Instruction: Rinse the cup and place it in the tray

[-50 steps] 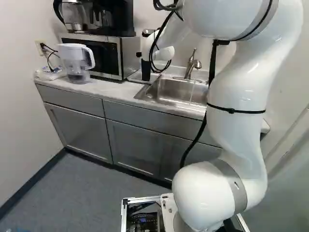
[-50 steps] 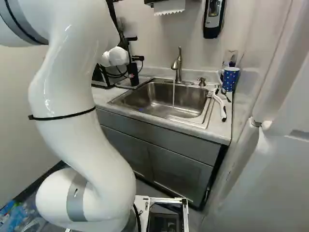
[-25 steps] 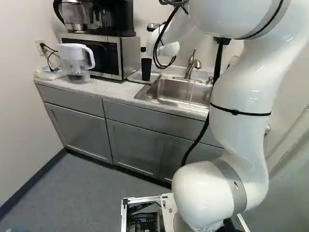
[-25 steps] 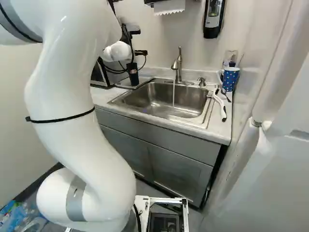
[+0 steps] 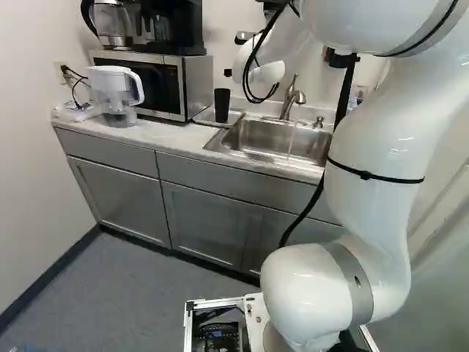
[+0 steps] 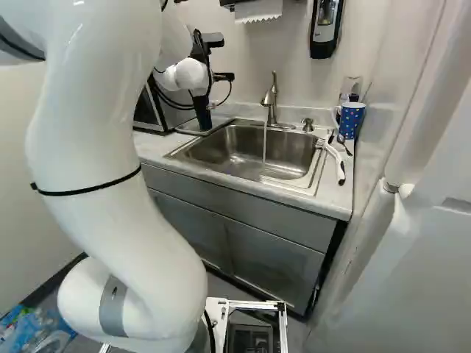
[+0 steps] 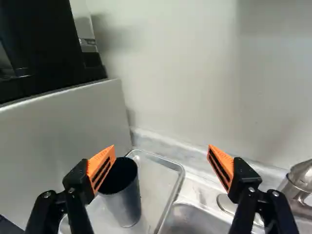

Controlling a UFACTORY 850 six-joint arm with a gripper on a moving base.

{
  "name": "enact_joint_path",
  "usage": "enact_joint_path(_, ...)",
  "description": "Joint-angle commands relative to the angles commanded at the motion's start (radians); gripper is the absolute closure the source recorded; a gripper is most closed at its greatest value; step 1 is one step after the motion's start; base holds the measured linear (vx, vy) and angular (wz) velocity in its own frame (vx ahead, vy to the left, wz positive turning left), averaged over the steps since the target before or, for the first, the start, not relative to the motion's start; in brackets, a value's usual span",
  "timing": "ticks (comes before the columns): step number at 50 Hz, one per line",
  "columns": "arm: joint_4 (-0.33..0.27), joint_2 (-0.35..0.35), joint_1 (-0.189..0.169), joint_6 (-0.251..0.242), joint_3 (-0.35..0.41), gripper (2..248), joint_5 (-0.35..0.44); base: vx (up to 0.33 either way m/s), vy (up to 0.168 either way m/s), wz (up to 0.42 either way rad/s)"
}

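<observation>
My gripper (image 6: 223, 76) shows as a dark part beside the white wrist, its fingertips hidden in both base views. In the wrist view the gripper (image 7: 162, 146) stands wide open, holding nothing. The black cup (image 5: 222, 105) is upright in the metal tray (image 5: 206, 119) left of the sink. Seen from the wrist, the cup (image 7: 126, 197) stands beyond and partly behind one finger, mouth up, away from the middle of the gap; the tray (image 7: 180, 171) surrounds its foot.
Water runs from the faucet (image 6: 271, 99) into the sink (image 6: 243, 147). The microwave (image 5: 194, 81) stands beside the tray, a pitcher (image 5: 116, 95) farther left. Right of the sink are a blue mug (image 6: 352, 120) and a white-handled brush (image 6: 337, 162). A wall rises behind the counter.
My arm has shifted to the right and slightly up, off the cup, which now shows whole in the left base view. The cup stays where it was in the tray. The base has not moved.
</observation>
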Motion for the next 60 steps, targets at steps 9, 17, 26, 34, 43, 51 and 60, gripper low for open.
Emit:
enact_joint_path(9, 0.0, 0.018, -0.024, 0.0, 0.02, 3, 0.0, 0.0, 0.0, 0.0)
enact_joint_path(17, 0.0, 0.033, -0.045, 0.0, 0.036, 3, 0.0, 0.0, 0.0, 0.0)
enact_joint_path(26, 0.0, 0.048, -0.069, 0.0, 0.052, 3, 0.0, 0.0, 0.0, 0.0)
enact_joint_path(34, 0.0, 0.059, -0.091, 0.0, 0.064, 3, 0.0, 0.0, 0.0, 0.0)
enact_joint_path(43, 0.0, 0.071, -0.115, 0.0, 0.077, 3, 0.0, 0.0, 0.0, 0.0)
enact_joint_path(51, 0.0, 0.08, -0.138, 0.0, 0.086, 3, 0.0, 0.0, 0.0, 0.0)
enact_joint_path(60, 0.0, 0.085, -0.161, 0.0, 0.092, 3, 0.0, 0.0, 0.0, 0.0)
